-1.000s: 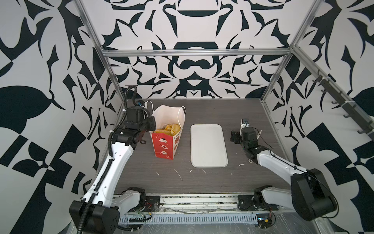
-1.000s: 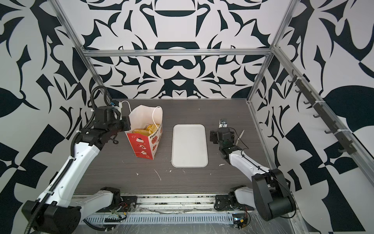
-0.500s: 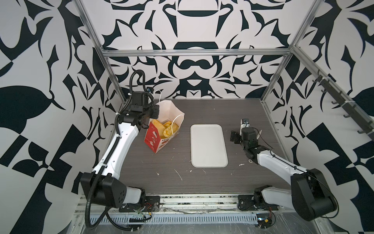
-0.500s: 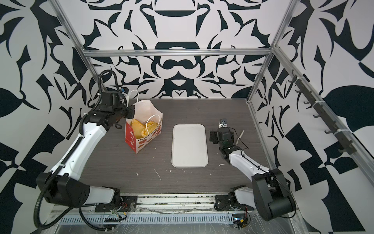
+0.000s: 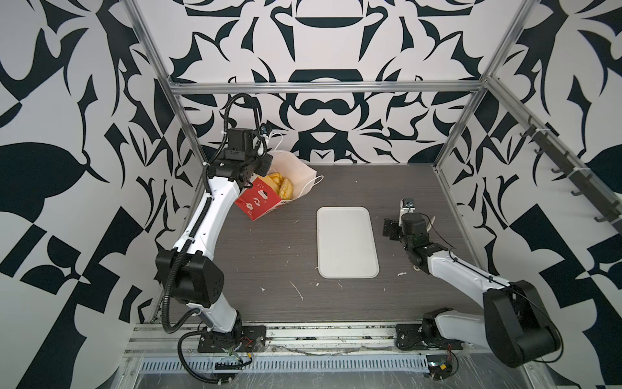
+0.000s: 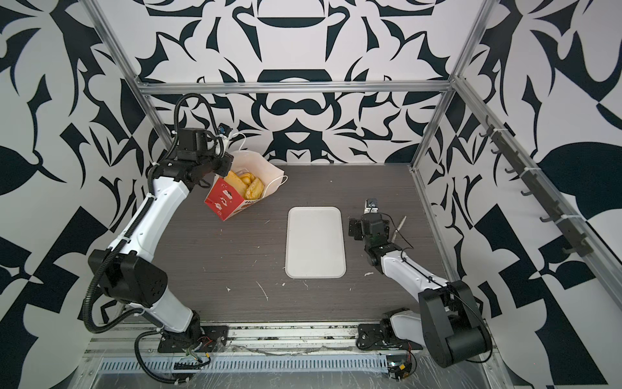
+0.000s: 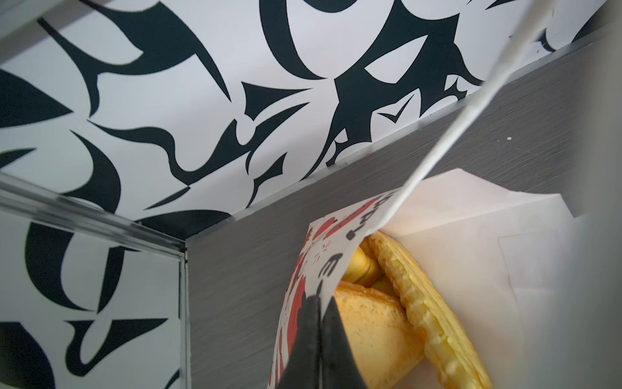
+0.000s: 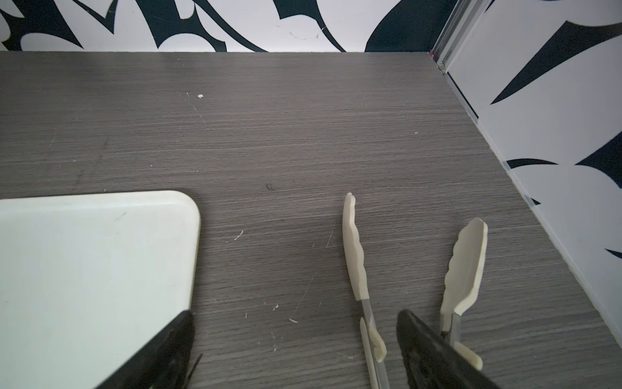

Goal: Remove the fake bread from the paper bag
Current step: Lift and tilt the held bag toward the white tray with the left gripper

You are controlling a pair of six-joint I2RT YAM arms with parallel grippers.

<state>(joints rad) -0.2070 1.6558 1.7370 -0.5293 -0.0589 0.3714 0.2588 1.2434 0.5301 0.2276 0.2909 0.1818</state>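
Observation:
The paper bag [image 5: 261, 202] [image 6: 223, 198], red with white prints, hangs tilted near the back left corner, its open mouth turned up and to the right. My left gripper [image 5: 260, 169] [image 6: 223, 168] [image 7: 319, 303] is shut on the bag's [image 7: 336, 232] left wall at the rim. The fake bread [image 5: 281, 183] [image 6: 250, 185] [image 7: 370, 330] shows in the mouth as golden pastries packed together. My right gripper [image 5: 409, 223] [image 6: 372, 224] [image 8: 292, 316] stands open low over the table on the right and holds nothing.
A white rectangular tray [image 5: 346, 242] [image 6: 314, 242] [image 8: 84, 269] lies mid-table between the arms. Cream-tipped tongs [image 8: 353, 256] [image 6: 400, 227] lie on the table by my right gripper, one arm between its fingers, the other outside. A white cord handle [image 5: 311, 185] dangles from the bag.
My left arm has lifted the bag by its rim, carried it toward the back left corner and tilted it. The right arm has not moved.

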